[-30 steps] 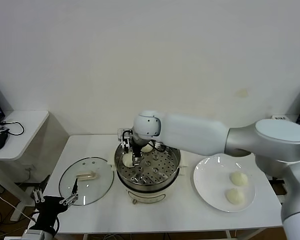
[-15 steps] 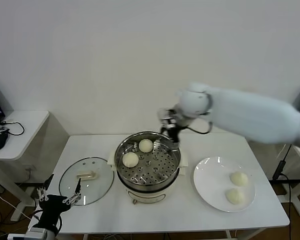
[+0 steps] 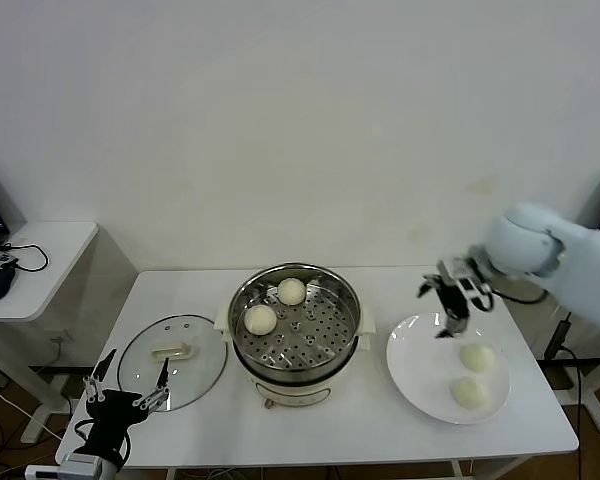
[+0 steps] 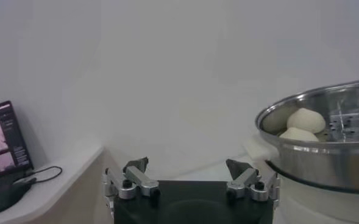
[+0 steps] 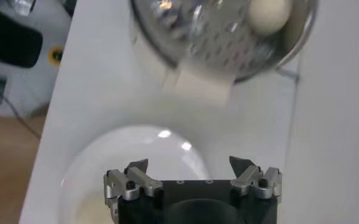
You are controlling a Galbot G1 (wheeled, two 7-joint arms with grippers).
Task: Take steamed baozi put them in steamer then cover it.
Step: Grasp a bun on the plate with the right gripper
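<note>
The steamer (image 3: pixel 300 378) stands mid-table with two steamed baozi (image 3: pixel 292 291) (image 3: pixel 261 319) on its perforated tray. Two more baozi (image 3: pixel 477 357) (image 3: pixel 469 392) lie on the white plate (image 3: pixel 415 365) to its right. My right gripper (image 3: pixel 446 308) hangs open and empty above the plate's far edge. Its wrist view shows the gripper (image 5: pixel 191 165) over the plate (image 5: pixel 136 152), with the steamer (image 5: pixel 222 24) and one baozi (image 5: pixel 267 15) beyond. The cover (image 3: pixel 172 348) lies flat left of the steamer. My left gripper (image 3: pixel 130 378) waits open at the table's front left corner; its gripper (image 4: pixel 187 164) faces the back wall.
The white table (image 3: pixel 180 295) carries only the cover, steamer and plate. A higher side table (image 3: pixel 40 250) with a mouse and cable stands to the left. The wall runs close behind the table.
My right arm has lifted out of the steamer, leaving a baozi on the tray, and swung right to the plate. The left arm has barely moved.
</note>
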